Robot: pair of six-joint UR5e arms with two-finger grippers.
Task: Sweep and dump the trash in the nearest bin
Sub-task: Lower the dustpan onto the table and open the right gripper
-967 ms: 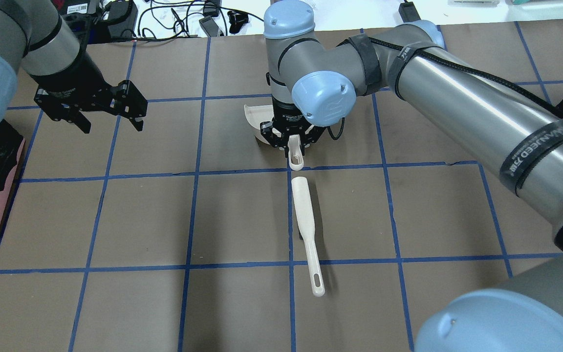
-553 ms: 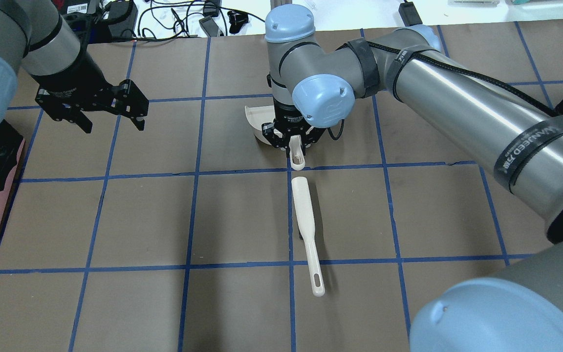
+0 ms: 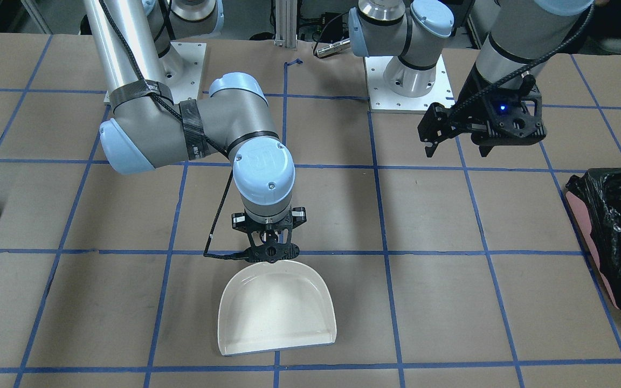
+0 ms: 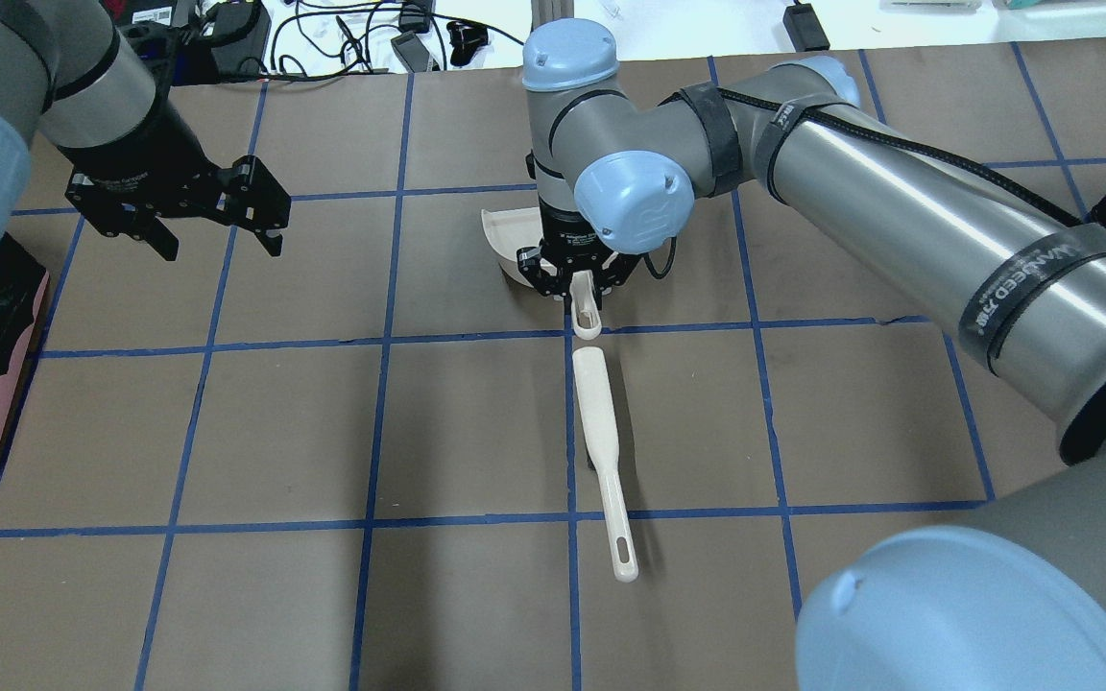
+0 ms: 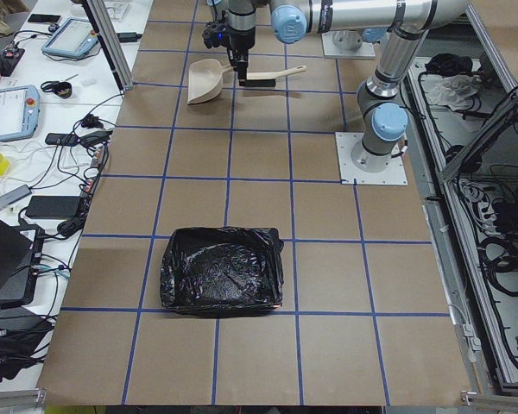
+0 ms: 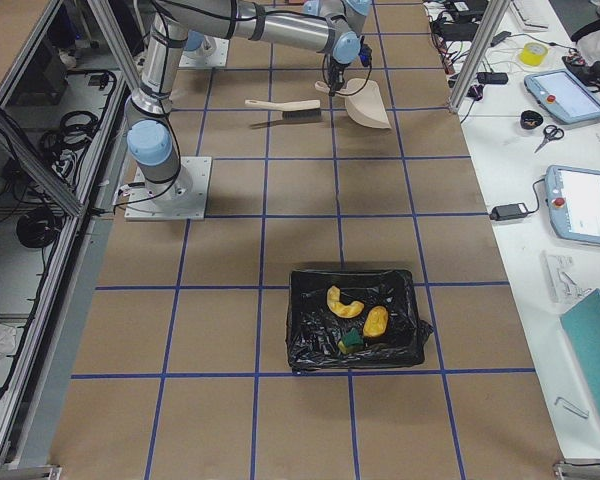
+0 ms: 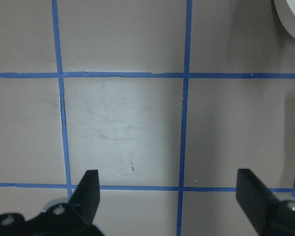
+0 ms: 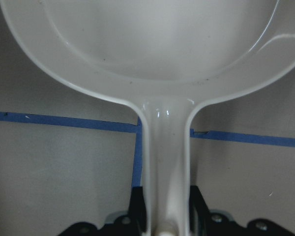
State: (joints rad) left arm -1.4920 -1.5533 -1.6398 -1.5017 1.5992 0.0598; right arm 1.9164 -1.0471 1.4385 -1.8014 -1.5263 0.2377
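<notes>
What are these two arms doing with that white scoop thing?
The right gripper grips an empty white dustpan by its handle. The brush lies loose on the table close by. The left gripper hovers open, holding nothing. The trash already sits in a black-lined bin, so the sweeping looks finished.

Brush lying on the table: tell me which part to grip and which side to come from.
Likely best: grip the brush by its narrow handle, the end away from the dustpan. Come straight down from above, jaws across its width: it lies flat, and the handle is slimmer than the head.
</notes>
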